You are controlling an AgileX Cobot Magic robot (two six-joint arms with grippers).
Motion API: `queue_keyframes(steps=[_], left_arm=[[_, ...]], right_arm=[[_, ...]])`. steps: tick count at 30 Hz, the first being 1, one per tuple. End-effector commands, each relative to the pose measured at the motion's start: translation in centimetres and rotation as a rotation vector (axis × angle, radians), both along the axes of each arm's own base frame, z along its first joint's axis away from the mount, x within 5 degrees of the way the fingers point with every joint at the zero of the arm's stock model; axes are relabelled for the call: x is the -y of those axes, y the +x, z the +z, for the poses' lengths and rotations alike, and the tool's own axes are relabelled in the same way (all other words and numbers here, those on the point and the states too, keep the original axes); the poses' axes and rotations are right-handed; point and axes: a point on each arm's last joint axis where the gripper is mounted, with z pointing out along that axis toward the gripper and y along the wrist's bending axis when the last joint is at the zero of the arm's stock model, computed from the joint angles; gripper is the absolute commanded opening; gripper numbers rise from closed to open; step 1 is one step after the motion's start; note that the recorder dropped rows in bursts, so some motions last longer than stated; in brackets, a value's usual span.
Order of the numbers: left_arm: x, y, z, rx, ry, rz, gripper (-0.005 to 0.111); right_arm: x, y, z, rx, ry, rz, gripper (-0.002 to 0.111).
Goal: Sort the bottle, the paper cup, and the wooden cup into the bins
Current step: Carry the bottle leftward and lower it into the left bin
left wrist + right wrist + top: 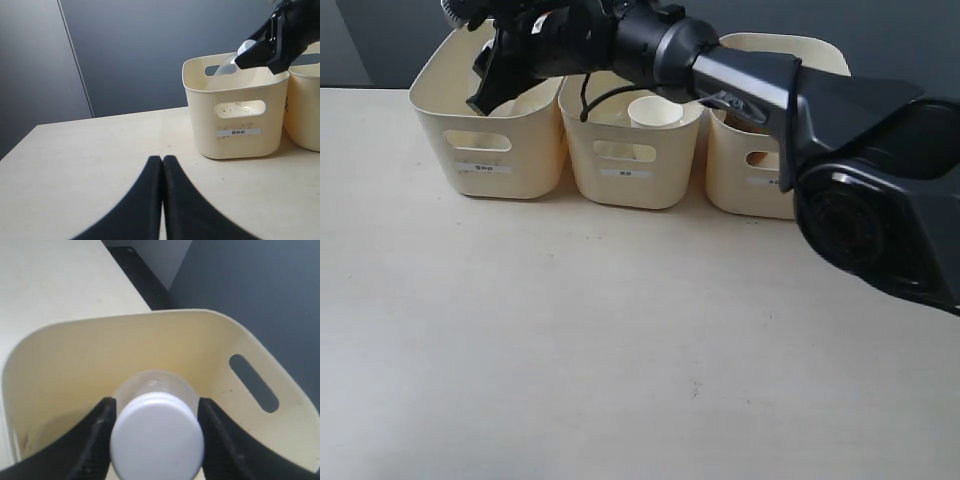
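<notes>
My right gripper (155, 407) is shut on the bottle (157, 440), whose white cap faces the camera between the black fingers (97, 425). It holds the bottle inside the opening of the left bin (60, 360). In the exterior view the right arm (650, 45) reaches across all three bins to that left bin (490, 150). The paper cup (655, 110) stands in the middle bin (630, 165). I cannot make out the wooden cup; the arm covers most of the right bin (740, 180). My left gripper (162, 159) is shut and empty, well above the table.
The left wrist view shows the left bin (235, 130) with the bottle (227, 65) tilted over its rim under the right gripper (270, 45). Bare beige table (620, 350) spreads in front of the bins. A dark wall stands behind them.
</notes>
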Motion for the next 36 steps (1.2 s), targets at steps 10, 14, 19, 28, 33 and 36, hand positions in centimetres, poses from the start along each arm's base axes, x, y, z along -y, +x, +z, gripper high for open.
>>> queue_keyframes(steps=[10,14,19,28,33,36], left_arm=[[0.0,0.0,0.0,0.008,-0.001,0.001,0.0],[0.0,0.0,0.0,0.008,-0.001,0.001,0.0],[0.0,0.0,0.0,0.008,-0.001,0.001,0.0],[0.0,0.0,0.0,0.008,-0.001,0.001,0.0],[0.0,0.0,0.0,0.008,-0.001,0.001,0.0],[0.0,0.0,0.0,0.008,-0.001,0.001,0.0]], right_arm=[[0.6,1.0,-3.1,-0.08,-0.062,-0.018,-0.001],[0.7,0.6,-3.6,-0.123,-0.108,0.003,-0.001],[0.8,0.4,-3.4,-0.141,-0.136,0.016,-0.001],[1.0,0.0,-1.2,-0.14,-0.103,0.008,0.042],[1.0,-0.1,-1.2,-0.159,-0.098,0.01,0.044],[1.0,-0.2,-1.1,-0.174,-0.089,0.012,0.044]])
